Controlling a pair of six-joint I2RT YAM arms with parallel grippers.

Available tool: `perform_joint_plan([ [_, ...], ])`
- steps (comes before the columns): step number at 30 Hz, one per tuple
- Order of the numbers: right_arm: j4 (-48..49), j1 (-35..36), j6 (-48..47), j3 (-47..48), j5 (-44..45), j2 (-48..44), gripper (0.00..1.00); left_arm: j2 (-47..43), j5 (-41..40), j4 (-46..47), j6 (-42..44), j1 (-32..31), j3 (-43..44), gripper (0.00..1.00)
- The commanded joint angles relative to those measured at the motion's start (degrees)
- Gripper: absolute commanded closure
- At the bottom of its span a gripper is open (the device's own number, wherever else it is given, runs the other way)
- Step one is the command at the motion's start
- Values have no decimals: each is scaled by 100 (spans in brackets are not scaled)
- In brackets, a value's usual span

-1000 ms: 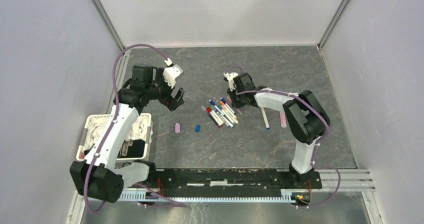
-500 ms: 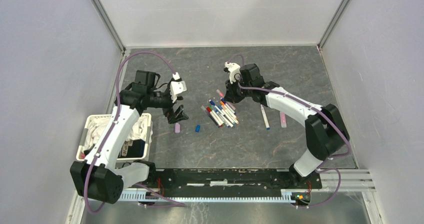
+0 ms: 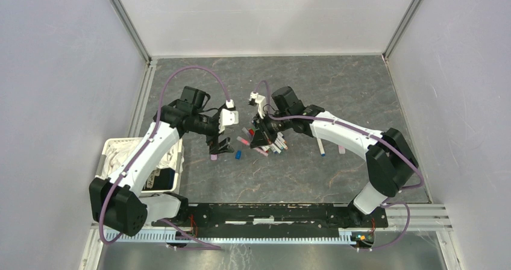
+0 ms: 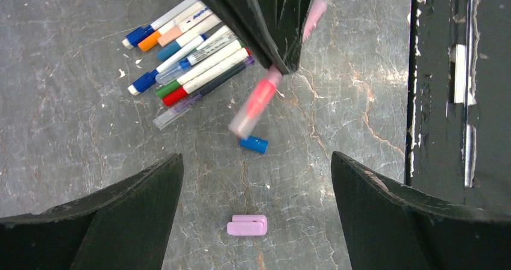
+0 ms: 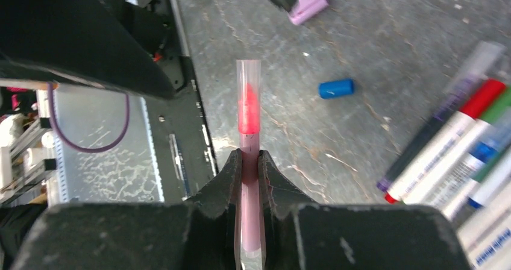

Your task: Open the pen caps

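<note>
My right gripper [image 5: 250,158] is pinched nearly shut on a slim pink marker pen [image 5: 249,110], whose translucent plastic cap [image 5: 248,71] points toward the left gripper [image 4: 254,161], which is wide open and empty. If the left closes off-centre, the pen may twist loose. A loose blue plastic cap [image 4: 253,144] and a lilac cap [image 4: 247,225] lie underneath, with the heap of white-barrelled pens [image 4: 193,59] nearby. Nothing seems to block the approach, though blur hides detail.

White basket [image 3: 114,140], crumpled cloth [image 3: 172,155], grey marbled table [image 3: 361,89]
</note>
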Motion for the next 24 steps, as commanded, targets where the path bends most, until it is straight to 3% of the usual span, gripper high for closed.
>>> perform_joint_plan([
  [1,231,36,208,321,-637,147,100,48,-266,-22,435,-213,-6,12],
  [5,476,40,397,341,-974,240,100,67,-329,-131,515,-359,-17,24],
  [9,468,36,411,424,-1134,362,100,83,-335,-261,590,-446,-33,47],
  [14,467,37,480,535,-1210,468,100,102,-325,-414,679,-586,-35,65],
  [15,468,37,482,544,-1210,472,100,101,-356,-445,698,-612,-35,70],
  [17,427,31,464,562,-1202,471,100,102,-438,-464,708,-637,-34,95],
  [24,-259,29,-157,368,-1014,384,100,73,-942,-717,979,-639,96,98],
])
